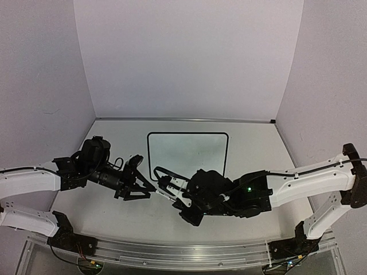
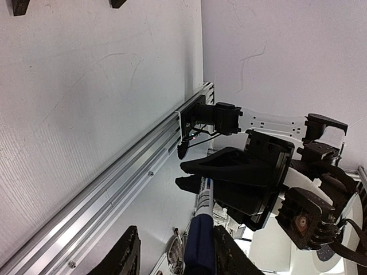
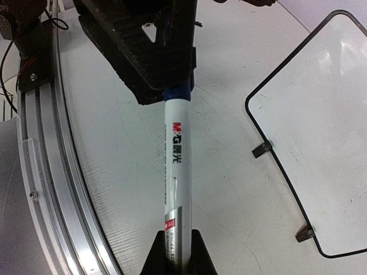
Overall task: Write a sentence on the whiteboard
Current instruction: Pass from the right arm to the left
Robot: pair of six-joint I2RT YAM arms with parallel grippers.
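Surface: matte white table (image 1: pixel 252 149) with an aluminium rail (image 1: pixel 189 252) along its near edge.
Room: plain pale walls (image 1: pixel 183 57) on three sides.
Board: white rectangular whiteboard with a thin black frame (image 1: pixel 187 152), lying flat mid-table. Its long axis runs left to right, and its black feet face the arms.
Right end effector (image 3: pixel 176 238): clamped on the white-barrelled marker (image 3: pixel 178 172).
Left end effector (image 2: pixel 176 229): jaws parted around the marker's blue cap (image 2: pixel 199 243).

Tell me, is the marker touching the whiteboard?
Apart. The right wrist view shows a strip of bare table between the marker and the whiteboard.
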